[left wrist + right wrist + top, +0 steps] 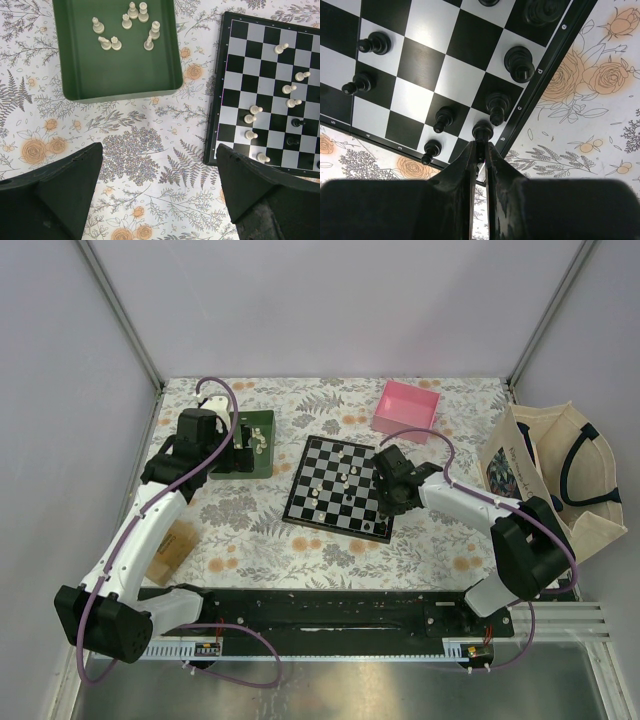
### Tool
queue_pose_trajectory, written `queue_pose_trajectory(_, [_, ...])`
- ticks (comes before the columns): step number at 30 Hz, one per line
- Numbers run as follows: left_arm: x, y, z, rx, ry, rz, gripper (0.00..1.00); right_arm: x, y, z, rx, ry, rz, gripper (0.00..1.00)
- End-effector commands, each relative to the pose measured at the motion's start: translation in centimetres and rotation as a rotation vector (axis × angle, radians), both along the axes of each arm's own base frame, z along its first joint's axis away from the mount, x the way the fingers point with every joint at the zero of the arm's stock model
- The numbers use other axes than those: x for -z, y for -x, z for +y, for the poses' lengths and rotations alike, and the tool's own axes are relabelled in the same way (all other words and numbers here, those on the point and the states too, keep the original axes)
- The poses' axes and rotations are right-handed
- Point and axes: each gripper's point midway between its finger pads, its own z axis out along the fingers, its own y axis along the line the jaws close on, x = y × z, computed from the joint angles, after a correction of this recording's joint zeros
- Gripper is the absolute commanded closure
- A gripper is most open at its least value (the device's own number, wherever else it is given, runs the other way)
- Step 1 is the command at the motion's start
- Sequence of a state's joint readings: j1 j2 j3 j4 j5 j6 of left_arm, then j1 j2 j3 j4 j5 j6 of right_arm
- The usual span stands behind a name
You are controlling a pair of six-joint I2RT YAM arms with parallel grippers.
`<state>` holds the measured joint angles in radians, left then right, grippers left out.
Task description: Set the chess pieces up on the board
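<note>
The checkered board (pixel 330 455) lies mid-table, with cream-white chess pieces (pixel 289 89) and black ones (pixel 520 62) standing on it. My right gripper (pixel 480 146) is shut on a black piece (pixel 482 131) at the near right corner of the board (pixel 420 65), next to its border. In the top view that gripper (pixel 392 502) hangs over the board's right edge. My left gripper (pixel 159 150) is open and empty high over the edge of the green tray (pixel 120 70). Several white pieces (pixel 127 21) lie in the tray.
A pink box (pixel 407 408) stands behind the board at the right. A cloth tote bag (pixel 545 475) sits at the right edge of the table. A small brown block (pixel 172 545) lies by the left arm. The green tray (pixel 262 462) is left of the board.
</note>
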<state>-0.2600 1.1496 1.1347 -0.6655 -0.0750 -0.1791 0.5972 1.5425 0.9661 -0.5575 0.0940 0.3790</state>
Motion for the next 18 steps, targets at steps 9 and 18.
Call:
queue_pose_trajectory(9, [-0.71,-0.25,-0.52,0.031,0.008,-0.015,0.01,0.07,-0.77,-0.36,0.04,0.004,-0.036,0.97])
queue_pose_trajectory(18, [-0.65,-0.2,-0.62,0.035,0.011,-0.013,0.01,0.17,-0.66,-0.54,0.039,0.02,-0.022,0.96])
